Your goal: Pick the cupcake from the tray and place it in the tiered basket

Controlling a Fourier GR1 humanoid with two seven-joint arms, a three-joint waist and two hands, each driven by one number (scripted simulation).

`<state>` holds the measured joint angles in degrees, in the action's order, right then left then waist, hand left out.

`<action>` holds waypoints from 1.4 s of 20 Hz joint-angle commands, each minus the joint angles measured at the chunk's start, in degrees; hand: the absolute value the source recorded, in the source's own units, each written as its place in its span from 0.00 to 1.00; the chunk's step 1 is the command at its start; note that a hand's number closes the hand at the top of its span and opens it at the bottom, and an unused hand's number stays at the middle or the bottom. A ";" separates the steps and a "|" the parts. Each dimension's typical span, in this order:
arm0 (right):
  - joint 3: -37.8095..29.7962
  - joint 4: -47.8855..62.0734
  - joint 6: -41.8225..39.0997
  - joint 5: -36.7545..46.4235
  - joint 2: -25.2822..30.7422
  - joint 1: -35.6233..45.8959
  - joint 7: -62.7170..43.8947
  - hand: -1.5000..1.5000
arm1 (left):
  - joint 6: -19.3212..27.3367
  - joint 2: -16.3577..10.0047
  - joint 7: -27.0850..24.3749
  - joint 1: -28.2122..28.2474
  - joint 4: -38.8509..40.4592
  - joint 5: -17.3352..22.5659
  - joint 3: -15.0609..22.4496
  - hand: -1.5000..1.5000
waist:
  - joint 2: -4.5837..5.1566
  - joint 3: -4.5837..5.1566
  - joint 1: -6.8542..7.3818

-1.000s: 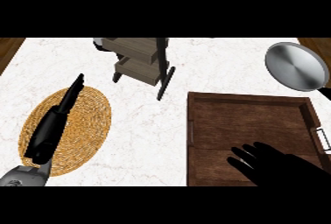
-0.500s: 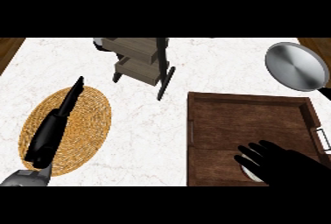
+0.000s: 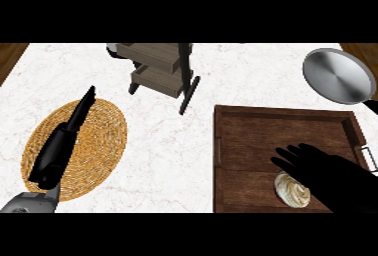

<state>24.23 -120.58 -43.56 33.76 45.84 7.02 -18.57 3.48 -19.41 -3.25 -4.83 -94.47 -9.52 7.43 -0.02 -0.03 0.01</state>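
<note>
- Right robot hand (image 3: pixel 325 167) hangs over the tray (image 3: pixel 280 111), fingers spread, holding nothing, partly covering the cupcake (image 3: pixel 290 190) at the tray's near edge.
- Left robot hand (image 3: pixel 63 145) lies straight-fingered over the woven mat (image 3: pixel 103 125).

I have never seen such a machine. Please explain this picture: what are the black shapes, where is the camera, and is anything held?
The camera sits at the robot's head and looks steeply down at a white marble counter. The two black shapes are its hands on grey forearms. The left hand is open over a round woven mat. The right hand is open over a wooden tray, partly covering a cupcake. Nothing is held. Farther back stand a tiered basket and a metal pan.
</note>
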 commanded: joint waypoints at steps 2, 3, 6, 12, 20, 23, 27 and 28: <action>-1.56 0.90 -2.54 3.76 -3.82 -1.20 2.02 0.00 | 1.19 3.57 0.83 1.31 -1.58 -4.03 1.23 0.50 | -0.02 0.02 -0.01; -1.56 2.68 -0.44 5.52 -2.79 -3.04 3.72 0.00 | -0.49 2.61 2.27 4.61 -6.12 -2.47 1.39 0.50 | -0.06 0.01 0.11; 1.17 3.07 -0.34 8.70 -7.20 -2.78 2.44 0.00 | -1.37 3.58 3.03 -3.90 2.44 -2.69 -1.33 0.50 | 0.04 0.02 -0.18; -1.51 7.58 3.33 13.36 -7.63 -5.58 9.96 0.00 | -2.95 4.07 -3.95 0.17 3.48 -3.96 -2.46 0.50 | 0.02 0.02 -0.22; -2.98 17.80 5.57 18.60 -12.87 -3.11 14.88 0.00 | -5.55 4.34 3.87 -1.61 -2.83 -4.70 -4.47 0.50 | 0.00 0.01 0.04; -1.53 13.39 5.33 21.05 -13.56 -6.95 14.54 0.00 | -3.25 7.67 0.80 -1.40 1.49 -7.34 -3.17 0.50 | -0.01 0.02 -0.23; 1.58 15.37 3.97 23.69 -11.68 -6.22 18.36 0.00 | -6.12 6.11 0.40 -0.82 -0.78 -5.45 -4.74 0.50 | -0.01 0.03 -0.18; 1.67 18.65 6.94 24.40 -12.30 -6.90 20.39 1.00 | -5.44 6.09 -4.43 1.68 1.98 -5.56 -5.79 0.50 | 0.03 0.03 -0.07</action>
<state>24.10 -103.48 -38.64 55.74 32.45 2.47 -1.91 -2.05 -13.73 -3.57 -4.32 -95.66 -14.74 2.58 -0.06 0.07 0.02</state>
